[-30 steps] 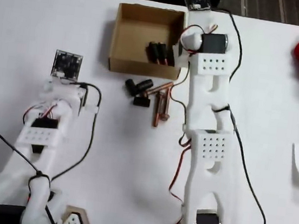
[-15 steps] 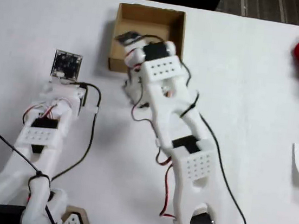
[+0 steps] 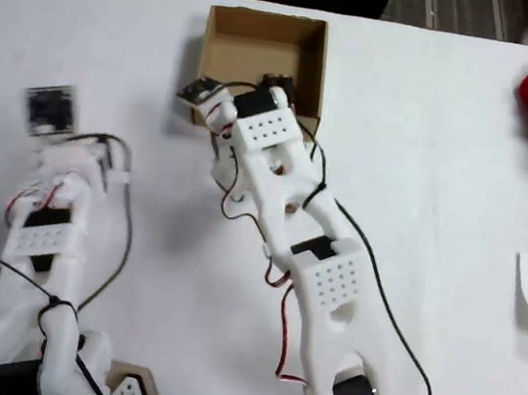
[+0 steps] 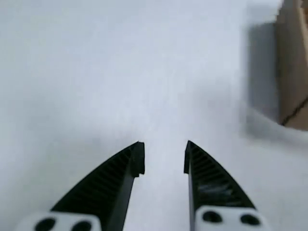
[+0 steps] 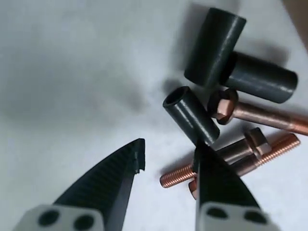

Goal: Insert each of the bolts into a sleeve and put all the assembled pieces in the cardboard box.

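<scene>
Pickup looks the reason the right claw [image 5: 169,149] hangs half-open over the black cylindrical plastic sleeves [image 5: 191,115] and copper-coloured threaded bolts [image 5: 231,155] heaped on the white table [image 3: 445,133] beside the brown cardboard box [image 3: 207,56], while the left claw [image 4: 163,156], narrowly parted, hangs clear leftward.

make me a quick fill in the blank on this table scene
1. The right claw is ___, not shut.
2. ___ black sleeves lie beside the bolts.
3. The box is made of ___.
Missing words: open; three; cardboard.
</scene>
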Controlling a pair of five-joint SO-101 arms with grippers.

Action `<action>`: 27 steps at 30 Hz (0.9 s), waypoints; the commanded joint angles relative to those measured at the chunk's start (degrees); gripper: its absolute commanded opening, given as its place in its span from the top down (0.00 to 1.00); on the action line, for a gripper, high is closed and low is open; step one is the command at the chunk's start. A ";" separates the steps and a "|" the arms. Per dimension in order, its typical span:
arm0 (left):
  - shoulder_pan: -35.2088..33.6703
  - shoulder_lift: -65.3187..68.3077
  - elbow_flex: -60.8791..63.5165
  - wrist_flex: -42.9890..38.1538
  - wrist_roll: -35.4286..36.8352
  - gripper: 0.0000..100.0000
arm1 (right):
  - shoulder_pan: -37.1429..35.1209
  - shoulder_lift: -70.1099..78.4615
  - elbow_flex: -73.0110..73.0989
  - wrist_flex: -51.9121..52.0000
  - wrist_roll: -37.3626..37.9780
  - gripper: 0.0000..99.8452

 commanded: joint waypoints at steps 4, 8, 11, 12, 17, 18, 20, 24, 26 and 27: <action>-4.66 -0.35 -0.66 -1.05 9.49 0.84 | -0.22 1.10 -0.09 -2.24 2.73 0.84; -4.66 -0.35 -0.66 -1.05 9.49 0.84 | -0.13 2.15 -0.09 -3.56 6.77 0.84; -4.66 -0.35 -0.66 -1.05 9.49 0.84 | 0.31 2.86 -0.09 -5.93 10.11 0.84; -4.66 -0.35 -0.66 -1.05 9.49 0.84 | 0.40 3.03 -0.09 -6.81 10.90 0.84; -4.66 -0.35 -0.66 -1.05 9.49 0.84 | 0.22 4.35 -0.09 -8.31 13.71 0.84; -4.66 -0.35 -0.66 -1.05 9.49 0.84 | 0.04 4.70 -0.09 -8.31 14.33 0.84; -4.57 -0.35 -0.66 -1.05 9.49 0.84 | 0.04 5.49 -0.09 -8.22 15.21 0.84; -4.57 -0.35 -0.66 -1.05 9.49 0.84 | 0.48 6.64 -0.09 -7.87 15.21 0.84; -4.57 -0.35 -0.66 -1.05 9.49 0.84 | 0.48 6.46 -0.09 -7.78 14.95 0.86; -4.57 -0.35 -0.66 -1.05 9.49 0.84 | 0.48 6.29 -0.09 -7.69 14.86 0.89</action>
